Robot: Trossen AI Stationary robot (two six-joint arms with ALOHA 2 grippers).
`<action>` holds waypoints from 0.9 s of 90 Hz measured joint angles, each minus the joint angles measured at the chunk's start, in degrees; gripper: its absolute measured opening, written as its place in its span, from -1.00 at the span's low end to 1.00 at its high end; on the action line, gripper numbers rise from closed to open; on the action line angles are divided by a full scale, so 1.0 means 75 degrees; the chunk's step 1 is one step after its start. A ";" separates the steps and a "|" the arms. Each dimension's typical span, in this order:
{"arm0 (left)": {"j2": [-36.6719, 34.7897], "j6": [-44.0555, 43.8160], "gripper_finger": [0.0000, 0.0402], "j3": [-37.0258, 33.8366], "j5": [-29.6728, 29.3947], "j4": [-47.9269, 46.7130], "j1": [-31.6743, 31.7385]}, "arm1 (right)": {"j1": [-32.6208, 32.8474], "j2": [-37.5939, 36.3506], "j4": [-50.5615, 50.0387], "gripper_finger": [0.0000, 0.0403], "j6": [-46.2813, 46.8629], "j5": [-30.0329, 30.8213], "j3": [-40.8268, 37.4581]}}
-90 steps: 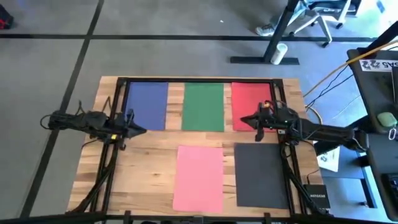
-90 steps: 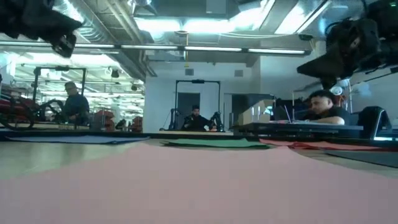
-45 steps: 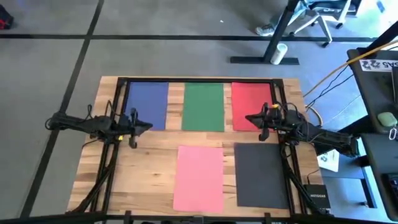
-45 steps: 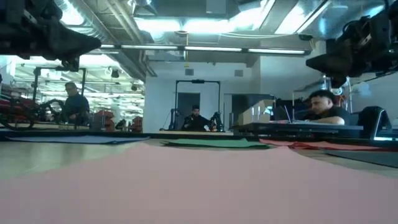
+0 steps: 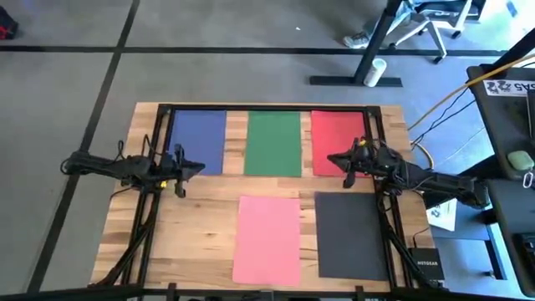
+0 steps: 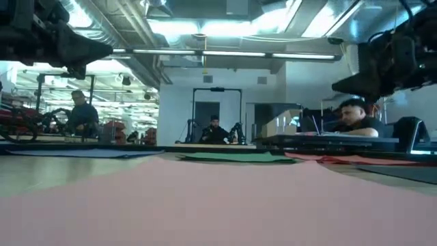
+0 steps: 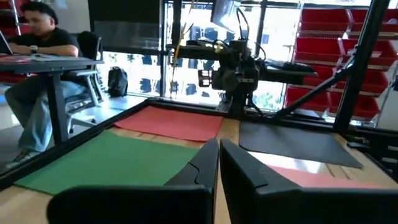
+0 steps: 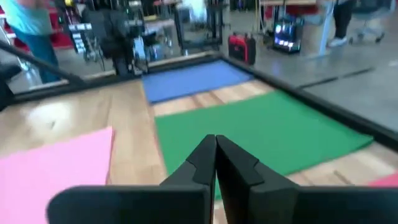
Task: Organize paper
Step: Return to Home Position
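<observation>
Left gripper (image 5: pixel 192 167) hangs level over the near edge of the blue sheet (image 5: pixel 199 134), fingers pressed together. Right gripper (image 5: pixel 333 160) faces it above the red sheet (image 5: pixel 336 134), clamped together on nothing too. Blue, green sheet (image 5: pixel 273 143) and red line the bench's (image 5: pixel 201 221) far edge; pink sheet (image 5: pixel 267 238) and dark grey sheet (image 5: pixel 351 234) lie flat by the near edge, every long side running far-to-near

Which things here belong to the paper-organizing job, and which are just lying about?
Job: blue paper, green paper, red paper, pink paper, dark grey paper, flat on the wooden table; left gripper and right gripper, shut and empty above it.
Lying about: white cylinder on the floor, office chair, black Netgear box beside the table.
</observation>
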 joint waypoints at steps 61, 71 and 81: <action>-0.0051 -0.0305 -1.00 0.0000 -0.0242 0.0020 0.0000 | 0.0000 -0.1485 0.0300 -1.00 -0.0230 -0.0664 -0.0003; -0.0054 -0.0306 -1.00 0.0000 -0.0248 0.0018 0.0000 | 0.0003 -0.1494 0.0163 -1.00 -0.0219 -0.0782 -0.0003; -0.0054 -0.0252 -1.00 0.0000 -0.0259 0.0017 0.0000 | 0.0003 -0.1488 0.0088 -1.00 -0.0217 -0.0544 -0.0003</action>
